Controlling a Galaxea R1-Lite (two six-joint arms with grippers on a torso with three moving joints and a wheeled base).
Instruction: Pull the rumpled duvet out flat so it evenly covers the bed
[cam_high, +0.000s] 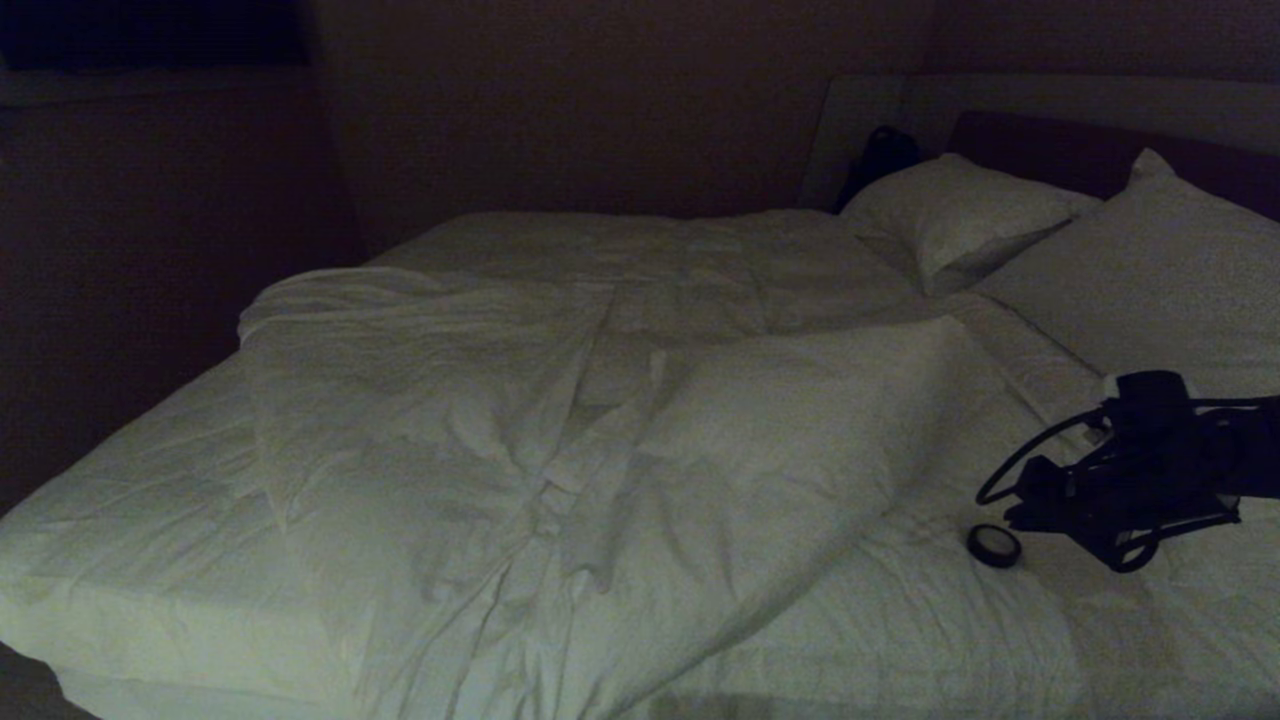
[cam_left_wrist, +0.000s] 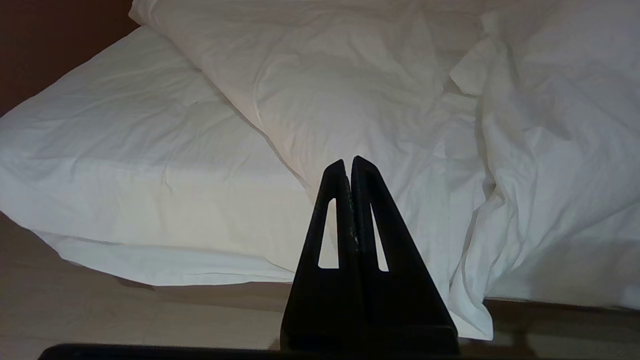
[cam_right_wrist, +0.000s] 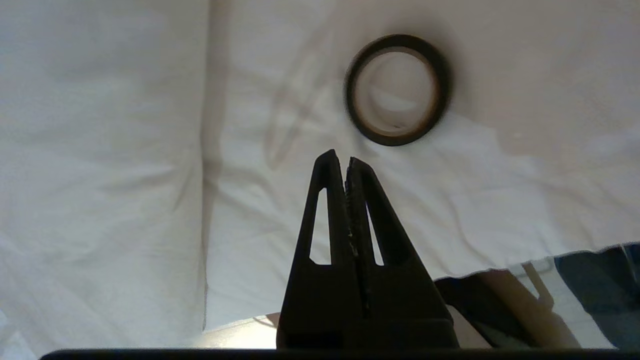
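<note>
Two pillows (cam_high: 960, 215) are seen at the head of the bed (cam_high: 130, 500) in the head view, and the duvet (cam_high: 560, 420) is bunched in creased folds across the bed's middle, its sheet left bare on both sides. Beside the duvet, the right gripper (cam_high: 1020, 505) is held over a dark ring (cam_high: 994, 545). From the left wrist, the left gripper (cam_left_wrist: 348, 165) is shown pressed closed, empty, facing the duvet's hanging edge. From the right wrist, closed empty fingers (cam_right_wrist: 327, 165) are seen near the ring.
</note>
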